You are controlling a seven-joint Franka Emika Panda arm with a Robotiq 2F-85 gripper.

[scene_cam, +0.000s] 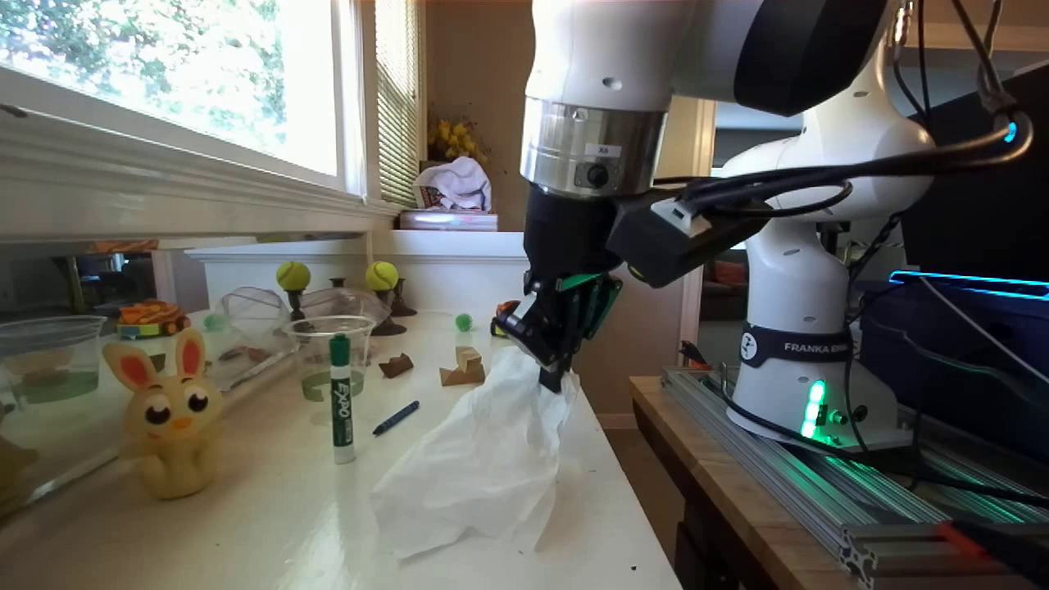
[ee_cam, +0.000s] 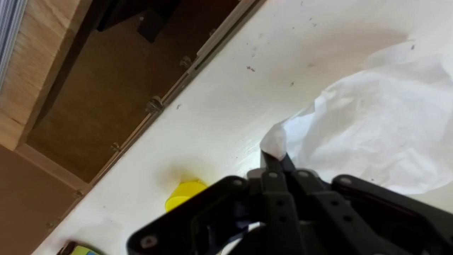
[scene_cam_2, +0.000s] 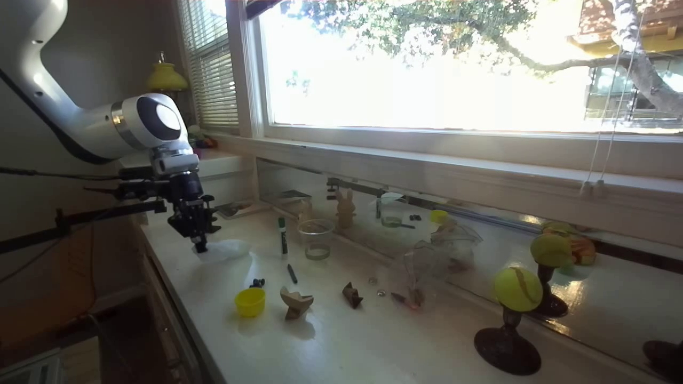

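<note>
White tissue [scene_cam: 479, 475] is secured at its upper end. In an exterior view, the gripper [scene_cam: 552, 380] holds this end above the white counter [scene_cam: 610, 533]; the remaining sheet slopes down and spreads over the surface. The gripper's lower end reads as one dark mass, with no dividing line discernible from where I stand. Behind it, a small orange and yellow item [scene_cam: 498, 319] is mostly covered. This side shows the robot base [scene_cam: 799, 377] and the face of a rabbit figure [scene_cam: 172, 426].

In an exterior view, the gripper [scene_cam_2: 200, 247] points downward; the tissue [scene_cam_2: 227, 249] blends into the pale counter and its outline is hard to trace. Visible on this side: a tennis ball [scene_cam_2: 517, 289] on a dark stand [scene_cam_2: 507, 349]. A clear plastic piece [scene_cam_2: 421, 266] is difficult to separate from its reflection.

In the wrist view, the fingers [ee_cam: 276, 193] are together, pinching a fold of the tissue [ee_cam: 371, 134] at their ends. The sheet runs right and is cut off at the edge. The gripper partly conceals a yellow cup [ee_cam: 184, 194]. A coloured item [ee_cam: 83, 250], lower left, is cut off and unidentifiable.
</note>
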